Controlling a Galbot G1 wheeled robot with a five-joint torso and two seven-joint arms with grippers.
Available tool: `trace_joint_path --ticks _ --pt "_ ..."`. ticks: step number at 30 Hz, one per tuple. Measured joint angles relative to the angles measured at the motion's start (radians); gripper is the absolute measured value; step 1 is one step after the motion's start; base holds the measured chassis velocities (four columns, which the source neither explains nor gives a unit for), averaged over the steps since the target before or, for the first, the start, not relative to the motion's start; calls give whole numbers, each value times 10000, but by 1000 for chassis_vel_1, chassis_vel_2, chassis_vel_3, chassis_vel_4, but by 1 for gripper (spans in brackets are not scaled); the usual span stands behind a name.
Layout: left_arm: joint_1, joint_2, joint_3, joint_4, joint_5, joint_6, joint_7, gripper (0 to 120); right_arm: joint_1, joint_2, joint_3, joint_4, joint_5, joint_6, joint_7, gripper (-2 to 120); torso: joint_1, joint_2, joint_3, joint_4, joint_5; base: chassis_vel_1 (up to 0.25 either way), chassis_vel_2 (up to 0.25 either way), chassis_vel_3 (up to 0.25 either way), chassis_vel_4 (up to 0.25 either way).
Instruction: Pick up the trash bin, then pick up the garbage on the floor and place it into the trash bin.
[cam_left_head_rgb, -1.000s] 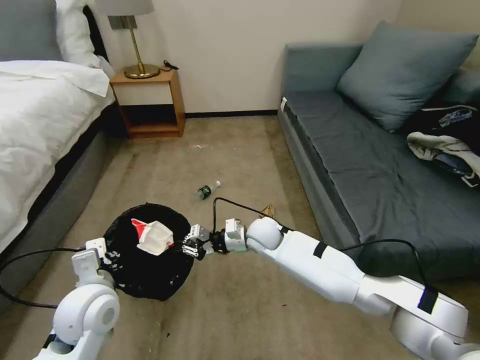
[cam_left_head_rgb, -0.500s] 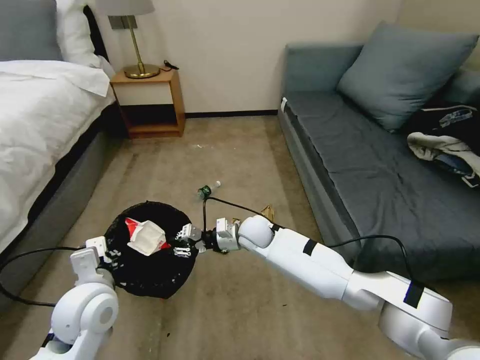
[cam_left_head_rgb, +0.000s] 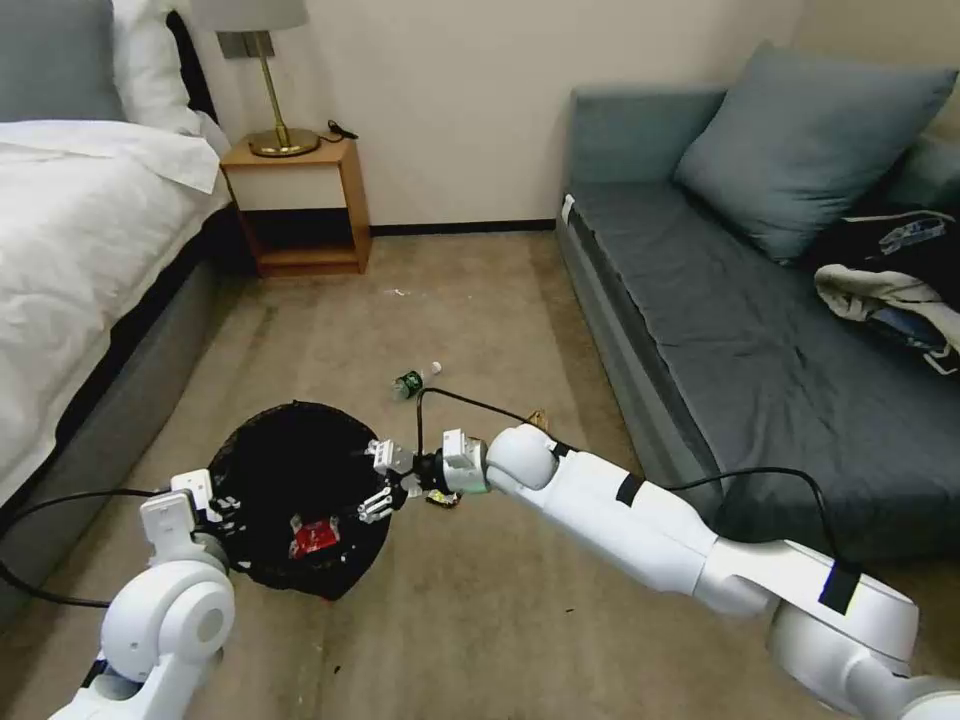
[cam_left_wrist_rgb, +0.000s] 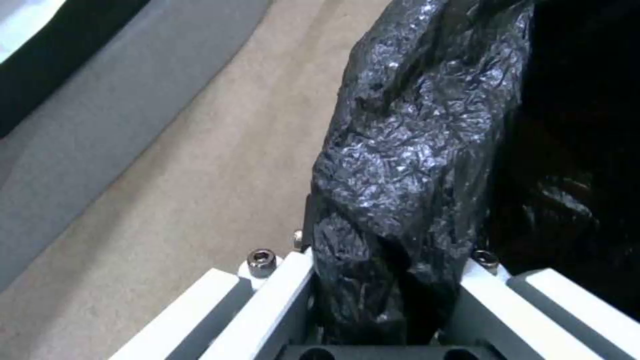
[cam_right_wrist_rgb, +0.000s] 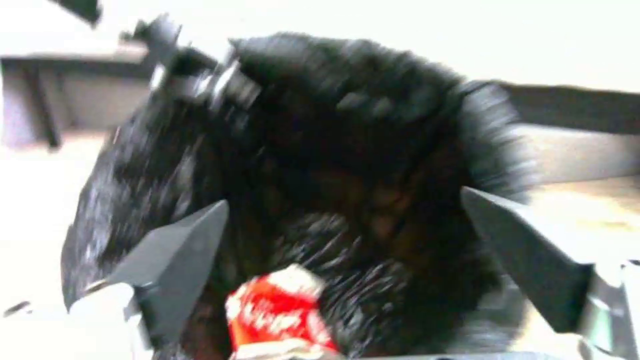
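Observation:
The trash bin (cam_left_head_rgb: 262, 470), round and lined with a crinkly black bag, hangs low at the front left. My left gripper (cam_left_head_rgb: 213, 503) is shut on its near rim, and the bag's fold (cam_left_wrist_rgb: 407, 190) sits pinched between the fingers (cam_left_wrist_rgb: 267, 295). My right gripper (cam_left_head_rgb: 383, 478) hovers open over the bin's right rim with nothing in it. A red-and-white wrapper (cam_left_head_rgb: 314, 537) lies at the bottom of the bin, also seen between the spread right fingers (cam_right_wrist_rgb: 280, 310). A small green-labelled bottle (cam_left_head_rgb: 410, 381) lies on the carpet beyond. Crumpled tan paper (cam_left_head_rgb: 538, 415) peeks out behind my right forearm.
A bed (cam_left_head_rgb: 70, 250) runs along the left, with a wooden nightstand (cam_left_head_rgb: 300, 205) and lamp at the back. A grey sofa (cam_left_head_rgb: 740, 340) lines the right side, carrying a cushion and a clothes heap (cam_left_head_rgb: 895, 280). Open carpet lies between them.
My right gripper held the red-and-white wrapper over the bin; it has opened, and the wrapper has dropped to the bin's bottom. The left gripper and bin stay put.

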Motion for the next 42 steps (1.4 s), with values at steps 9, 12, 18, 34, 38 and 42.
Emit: trace_joint_path --ticks 9,12,18,34,38,42 --pt "83 17 -93 22 16 -16 -5 1 -1005 -714 2100 778 1148 755 1630 100 0 1 -1 0 0 0 0 0 0" --pt "76 41 -146 23 9 -41 -5 1 -2255 -1130 3016 1974 1004 1306 4501 100 0 0 -1 0 1 0 0 0 0" --pt "13 150 -204 23 -88 -47 -5 1 -4391 -1263 4406 3383 -45 1886 6970 100 0 1 -2 -2 2 0 0 0 0" --pt "-115 288 -490 -12 -395 -88 3 1 -8665 -827 6425 6012 -2488 1975 9635 100 -1 1 -2 0 -1 0 0 0 0" --pt "-117 288 -491 -12 -398 -89 5 1 -8665 -823 6422 6013 -2493 1975 9633 100 0 1 -1 1 -1 0 0 0 0" --pt "-139 235 -475 -96 -428 -90 9 1 -9268 -381 6617 6372 -3649 2094 10223 100 -1 2 -2 5 -4 0 0 0 0"
